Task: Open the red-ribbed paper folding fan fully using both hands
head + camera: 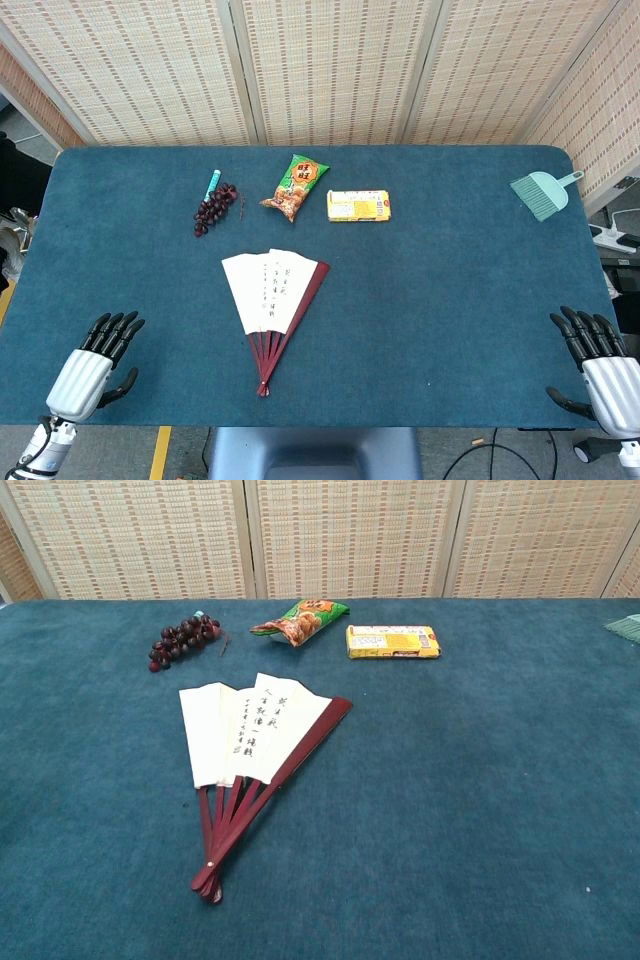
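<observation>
The paper folding fan (pixel 271 300) (pixel 245 750) lies flat on the blue table, partly spread, with white leaf panels bearing dark writing and red ribs meeting at a pivot nearest me. My left hand (pixel 95 365) hovers over the near left table edge, fingers apart, holding nothing, well left of the fan. At the near right edge my right hand (pixel 597 358) also holds nothing, fingers spread, far from the fan. Neither hand shows in the chest view.
Behind the fan lie a bunch of dark grapes (pixel 214 209) (pixel 181 642), a green snack bag (pixel 296 188) (pixel 300 620) and a yellow box (pixel 358 205) (pixel 392 641). A teal dustpan brush (pixel 544 192) sits at the far right. Woven screens back the table (pixel 450 300).
</observation>
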Motion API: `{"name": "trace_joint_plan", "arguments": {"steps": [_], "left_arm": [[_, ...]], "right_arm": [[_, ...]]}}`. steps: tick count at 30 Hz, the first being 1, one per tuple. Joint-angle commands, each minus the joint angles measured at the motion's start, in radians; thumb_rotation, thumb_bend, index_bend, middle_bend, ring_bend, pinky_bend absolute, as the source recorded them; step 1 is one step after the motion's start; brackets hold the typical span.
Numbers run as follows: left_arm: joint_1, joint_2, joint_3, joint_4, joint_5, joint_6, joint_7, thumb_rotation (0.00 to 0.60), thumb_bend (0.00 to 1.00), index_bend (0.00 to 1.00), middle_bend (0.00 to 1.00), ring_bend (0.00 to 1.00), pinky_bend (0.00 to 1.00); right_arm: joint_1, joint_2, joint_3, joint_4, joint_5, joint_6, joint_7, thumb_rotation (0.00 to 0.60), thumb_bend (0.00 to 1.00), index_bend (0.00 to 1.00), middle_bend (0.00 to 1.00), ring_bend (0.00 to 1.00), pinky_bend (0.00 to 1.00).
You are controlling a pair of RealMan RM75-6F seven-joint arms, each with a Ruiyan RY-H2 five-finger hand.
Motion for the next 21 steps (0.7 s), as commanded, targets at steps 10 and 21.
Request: {"name": "trace_joint_plan", "arguments": {"steps": [10, 21], "left_arm": [[-0.018, -0.020, -0.005, 0.014, -0.014, -0.045, 0.006, 0.600, 0.43, 0.00, 0.00, 0.00, 0.05], [-0.036, -0.069, -0.040, 0.064, -0.060, -0.074, 0.005, 0.600, 0.43, 0.00, 0.00, 0.00, 0.05]], "right_arm": [[0.027, -0.061, 0.017, 0.060, -0.044, 0.005, -0.031, 0.600, 0.06, 0.00, 0.00, 0.00, 0.00], [0.271, -0.200, 0.118, -0.016, -0.064, -0.273, -0.239, 0.600, 0.06, 0.15, 0.00, 0.00, 0.00]]}}
